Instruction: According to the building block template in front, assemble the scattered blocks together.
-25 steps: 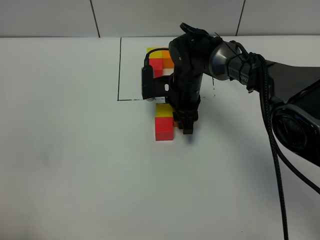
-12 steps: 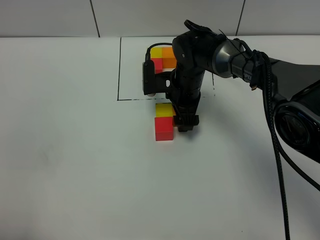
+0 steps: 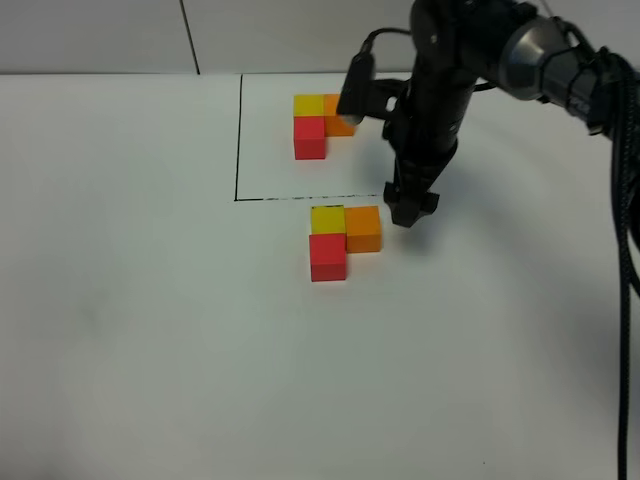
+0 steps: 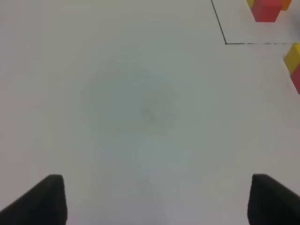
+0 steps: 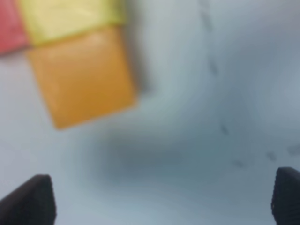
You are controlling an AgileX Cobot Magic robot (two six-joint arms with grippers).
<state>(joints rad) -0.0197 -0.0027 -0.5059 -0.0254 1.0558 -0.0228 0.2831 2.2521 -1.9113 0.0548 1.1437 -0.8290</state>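
Note:
The building block template is an L of yellow (image 3: 308, 104), orange (image 3: 342, 122) and red (image 3: 309, 139) cubes inside a thin black drawn frame (image 3: 240, 140). Just below the frame lie the scattered blocks: a yellow cube (image 3: 327, 218), an orange cube (image 3: 363, 228) touching its right side, and a red cube (image 3: 328, 257) touching its near side. My right gripper (image 3: 405, 212) hangs just right of the orange cube (image 5: 82, 77), open and empty (image 5: 159, 201). The left gripper (image 4: 157, 201) is open over bare table, with the template's red cube (image 4: 267, 10) far ahead.
The white table (image 3: 150, 330) stretches wide on the left and toward the front. The right arm (image 3: 560, 60) and its cable (image 3: 625, 250) run along the right side. A tiled wall (image 3: 100, 35) bounds the table at the back.
The right gripper opened beside the orange cube, then rose and drew back to the right. The orange cube now lies uncovered beside the yellow one.

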